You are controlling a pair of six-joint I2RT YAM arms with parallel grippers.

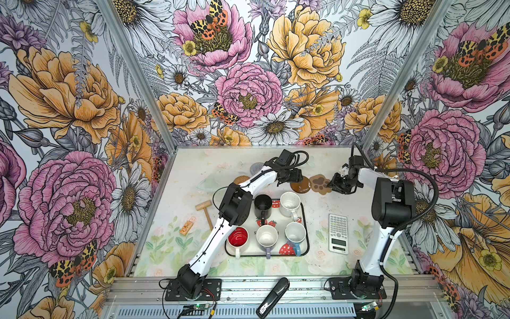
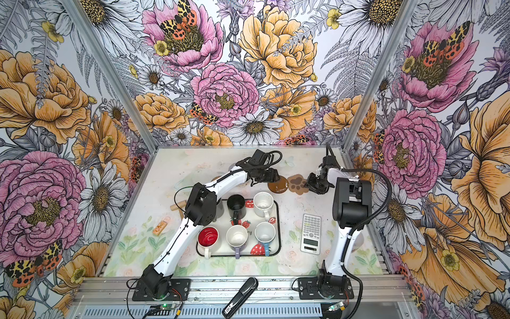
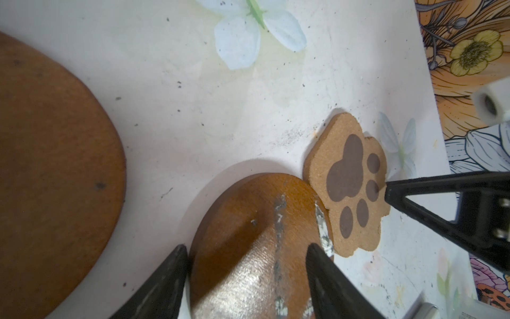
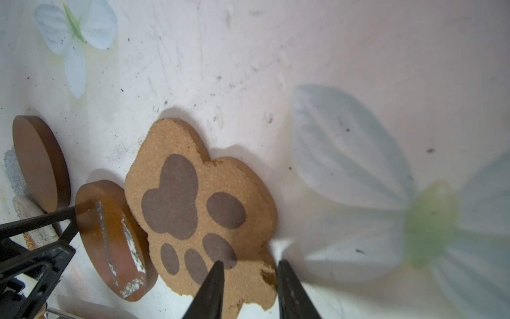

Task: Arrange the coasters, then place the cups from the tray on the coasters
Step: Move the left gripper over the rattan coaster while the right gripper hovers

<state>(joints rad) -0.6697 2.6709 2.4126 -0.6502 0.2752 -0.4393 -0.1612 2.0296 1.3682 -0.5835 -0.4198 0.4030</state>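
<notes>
Left arm (image 1: 214, 237) covers most of the woven coaster (image 1: 239, 179) and part of the grey-blue coaster (image 1: 256, 166). In a top view its elbow hides the mallet (image 2: 176, 207) handle. A grey sliver (image 2: 221, 208) shows beside the black cup (image 2: 236, 205), too little to identify. Lettering on the tray (image 1: 251, 250) is mostly under the cups (image 1: 267, 237). Left wrist view: plain brown disc (image 3: 55, 165) and scratched brown disc (image 3: 248, 234) are both cut by the frame. Right wrist view: printed flower (image 4: 419, 221) on the worktop is blurred.
</notes>
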